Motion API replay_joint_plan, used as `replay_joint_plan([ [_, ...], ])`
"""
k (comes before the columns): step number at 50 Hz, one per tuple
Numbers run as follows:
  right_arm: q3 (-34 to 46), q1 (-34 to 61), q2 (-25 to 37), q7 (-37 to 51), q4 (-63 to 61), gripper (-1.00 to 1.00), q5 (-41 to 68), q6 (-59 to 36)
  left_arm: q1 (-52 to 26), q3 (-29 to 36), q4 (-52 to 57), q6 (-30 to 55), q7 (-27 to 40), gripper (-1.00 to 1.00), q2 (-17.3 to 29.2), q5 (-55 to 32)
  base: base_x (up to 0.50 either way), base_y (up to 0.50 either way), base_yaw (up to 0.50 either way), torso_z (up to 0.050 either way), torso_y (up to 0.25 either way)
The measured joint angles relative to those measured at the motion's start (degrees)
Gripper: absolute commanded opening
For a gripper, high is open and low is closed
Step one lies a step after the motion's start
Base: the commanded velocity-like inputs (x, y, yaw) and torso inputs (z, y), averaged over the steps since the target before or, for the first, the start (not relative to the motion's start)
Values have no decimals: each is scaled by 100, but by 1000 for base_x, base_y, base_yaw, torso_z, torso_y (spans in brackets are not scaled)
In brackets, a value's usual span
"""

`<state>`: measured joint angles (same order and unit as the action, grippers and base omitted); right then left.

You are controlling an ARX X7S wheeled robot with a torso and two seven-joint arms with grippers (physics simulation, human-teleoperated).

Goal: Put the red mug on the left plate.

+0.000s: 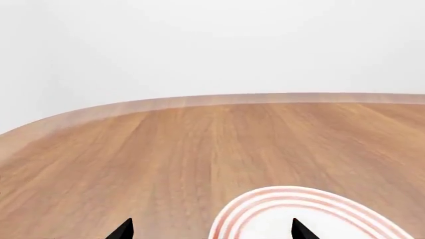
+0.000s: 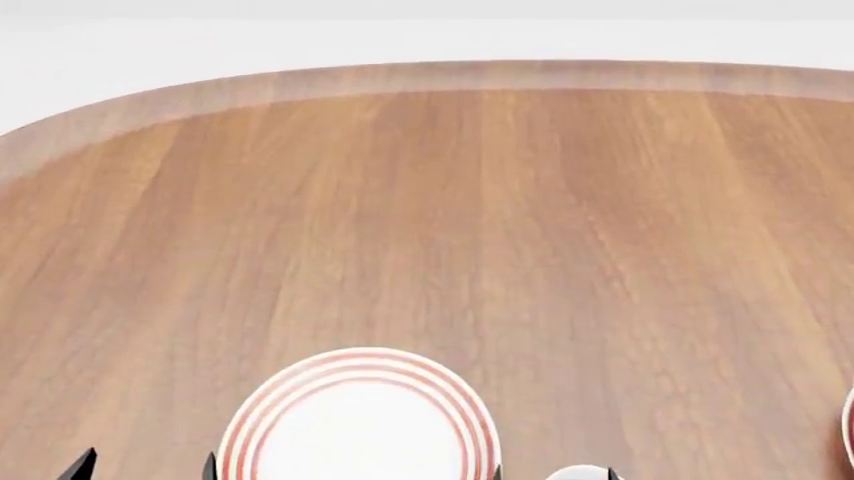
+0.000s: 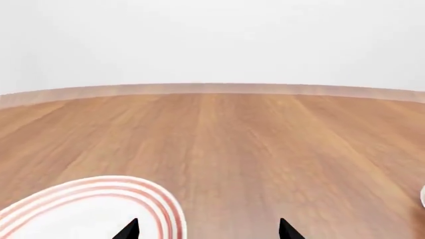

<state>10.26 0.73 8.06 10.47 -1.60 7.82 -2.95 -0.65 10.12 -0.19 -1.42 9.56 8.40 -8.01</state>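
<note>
Only the left plate (image 2: pixel 358 420) shows among the task's things: it lies flat on the wooden table (image 2: pixel 441 220) at the near edge of the head view, left of centre, its red rings plain around the rim. The red mug appears in none of the three views. At the near edge just right of the plate, a small pale rounded thing (image 2: pixel 578 473) peeks up, too cropped to identify. A sliver of another red-edged rim (image 2: pixel 849 428) shows at the right border. The left gripper (image 1: pixel 212 230) has its dark fingertips spread well apart, one tip over the plate; the right gripper (image 3: pixel 208 230) is likewise spread, holding nothing.
</note>
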Motion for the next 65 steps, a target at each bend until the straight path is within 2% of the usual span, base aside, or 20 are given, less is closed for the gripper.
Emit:
replay_joint_plan([
  [16,-504,10,-252,914,-1440,100,752,-2179,-28,46,-61,-29,71,100,46,-51,0,0,0,0,0],
  [28,-1037,78,-473,1708,-2196,100,1368,-3188,-53,88,-113,-47,112,100,75,-86,0,0,0,0,0],
  [48,-1766,134,-559,2875,-3186,100,2306,-4069,-46,155,-81,-39,189,100,134,-140,0,0,0,0,0],
  [65,-2158,126,-600,3571,-3459,100,2955,-4210,-84,209,-150,-85,228,100,171,-183,0,0,0,0,0],
])
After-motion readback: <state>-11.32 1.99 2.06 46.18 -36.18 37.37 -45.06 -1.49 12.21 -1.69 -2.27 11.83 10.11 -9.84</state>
